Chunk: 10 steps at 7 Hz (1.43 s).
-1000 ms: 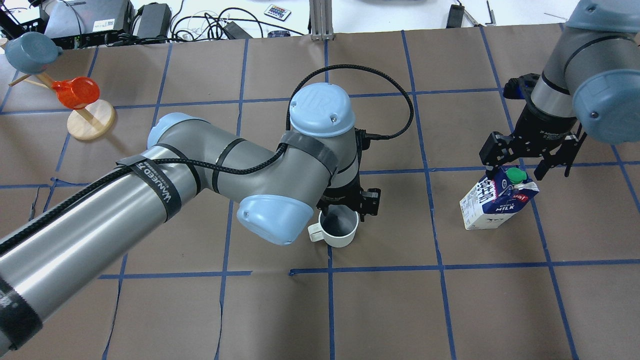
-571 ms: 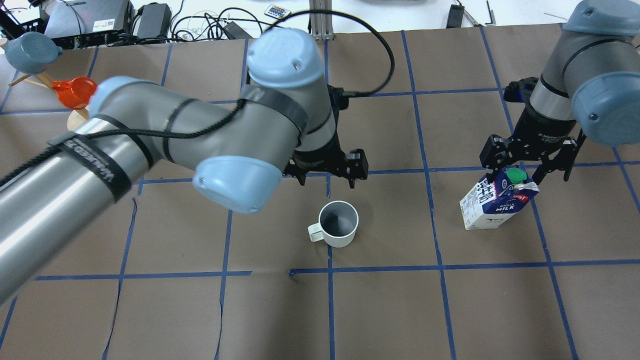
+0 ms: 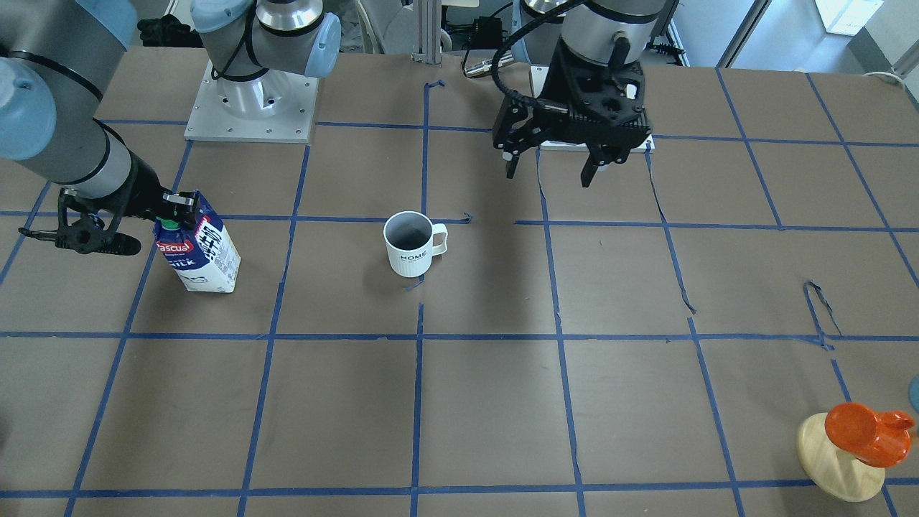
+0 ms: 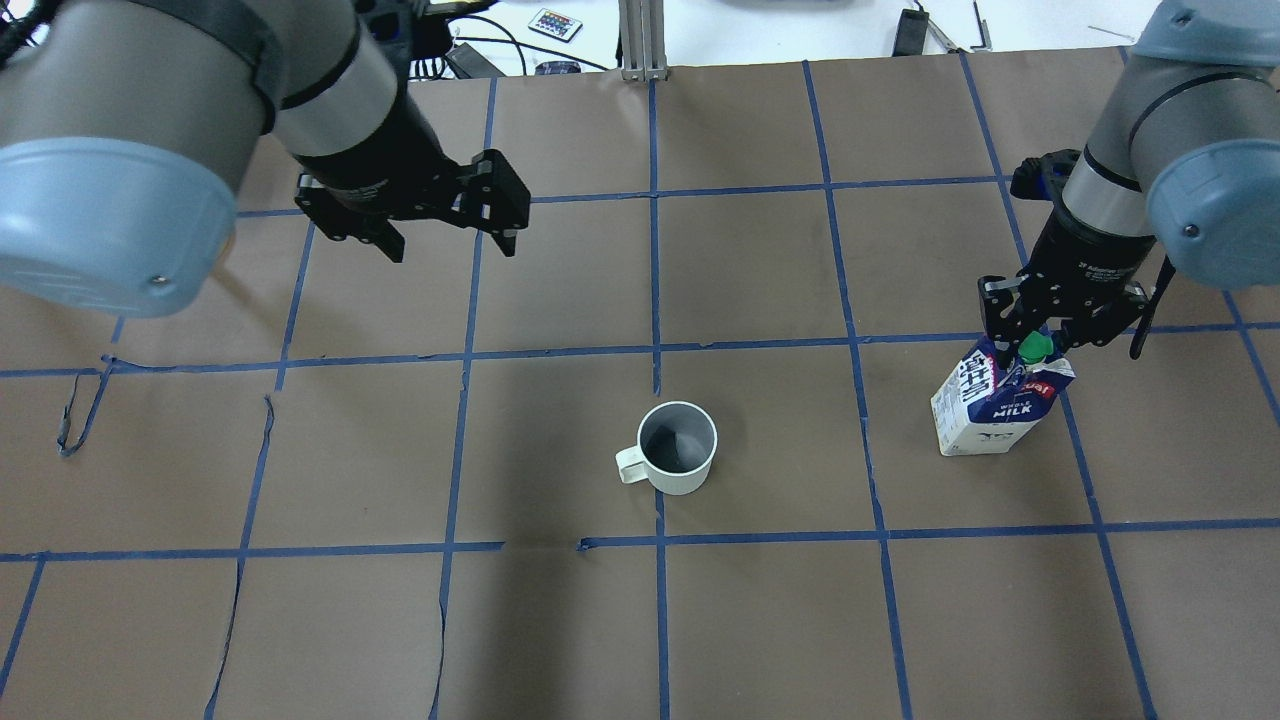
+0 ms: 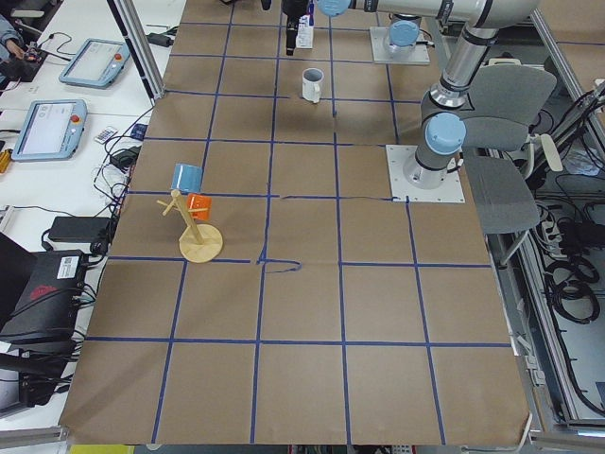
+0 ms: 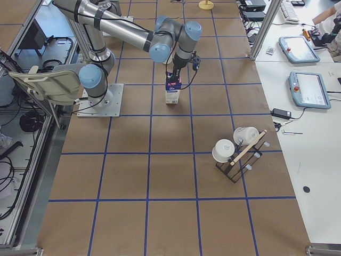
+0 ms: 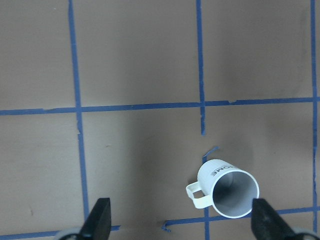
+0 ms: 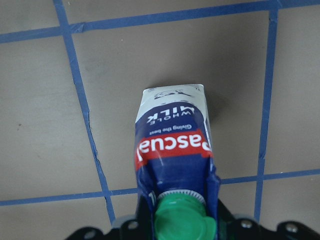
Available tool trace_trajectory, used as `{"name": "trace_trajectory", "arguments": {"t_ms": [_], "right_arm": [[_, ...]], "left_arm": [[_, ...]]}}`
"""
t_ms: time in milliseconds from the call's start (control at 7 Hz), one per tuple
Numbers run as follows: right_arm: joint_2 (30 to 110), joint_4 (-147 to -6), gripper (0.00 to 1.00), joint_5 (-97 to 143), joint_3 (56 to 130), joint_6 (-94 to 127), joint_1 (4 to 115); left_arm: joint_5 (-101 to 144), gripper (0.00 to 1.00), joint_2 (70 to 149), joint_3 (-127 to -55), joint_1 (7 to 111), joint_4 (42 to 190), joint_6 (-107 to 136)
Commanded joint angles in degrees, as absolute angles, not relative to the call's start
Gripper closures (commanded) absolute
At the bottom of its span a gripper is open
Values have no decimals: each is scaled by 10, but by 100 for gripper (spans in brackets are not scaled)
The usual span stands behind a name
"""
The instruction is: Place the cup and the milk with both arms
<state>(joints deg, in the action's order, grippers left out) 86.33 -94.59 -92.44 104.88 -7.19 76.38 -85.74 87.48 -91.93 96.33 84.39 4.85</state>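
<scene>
Quick update: my left gripper (image 4: pixel 452 245) has let go of the cup (image 4: pixel 678 461) and pulled right off it. A second ago it was down around the rim. Now it hangs high and well away toward my left side, jaws spread wide with nothing between them. The cup stands upright on the table (image 4: pixel 780 620), handle pointing to my left, just beside a crossing of the blue tape lines (image 4: pixel 657 350). From my left wrist view it sits low in the picture, clear of both fingers. So I reckon the cup half is done.

Other side: my right gripper (image 4: pixel 1035 340) was straddling the top of the milk (image 4: pixel 995 410) with its fingers apart. They've now come in and look clamped on the gable, right by the green cap (image 8: pixel 182 220). The carton looks a bit straighter than it did and has nudged over slightly. Its base is on the table, well off to the right of the cup. The right wrist view shows the top snug between my fingers.

What it means, I think: the milk is the only job left, and I've only just got hold of it. Pinching a carton by its folded top feels iffy to me, since it could swing or slip once lifted, so I'd go slow.
</scene>
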Motion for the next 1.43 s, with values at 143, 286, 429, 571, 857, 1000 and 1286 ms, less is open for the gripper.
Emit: {"name": "trace_trajectory", "arguments": {"t_ms": [143, 286, 429, 571, 857, 1000, 1286], "right_arm": [[862, -929, 99, -830, 1003, 7, 775], [860, -936, 99, -794, 1002, 56, 802], [849, -953, 99, -801, 1000, 61, 841], [848, -960, 98, -803, 1001, 98, 875], [847, -955, 95, -803, 1006, 113, 917], [847, -955, 94, -804, 1010, 112, 931], [847, -966, 87, -827, 1029, 112, 971]], "left_arm": [[-898, 0, 846, -917, 904, 882, -4], [-898, 0, 845, -918, 902, 882, -5], [-895, 0, 845, -921, 903, 882, -5], [-895, 0, 844, -924, 904, 882, -6], [-895, 0, 843, -925, 904, 882, -7], [-895, 0, 843, -925, 904, 882, -7], [-895, 0, 842, -925, 904, 882, -7]]}}
